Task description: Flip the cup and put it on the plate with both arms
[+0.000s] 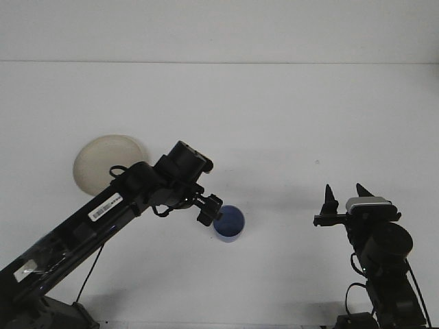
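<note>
This looks like a robot test bench in a lab rather than a home or kitchen. A plain white table (274, 123) fills the view and meets a bare white wall (219, 27) along its far edge, with a plate and a blue cup on it. At the table's near edge two black jointed arms are mounted, the left arm (103, 212) carrying a printed label and loose cables, the right arm (384, 260) trailing wiring down to its base.
</note>
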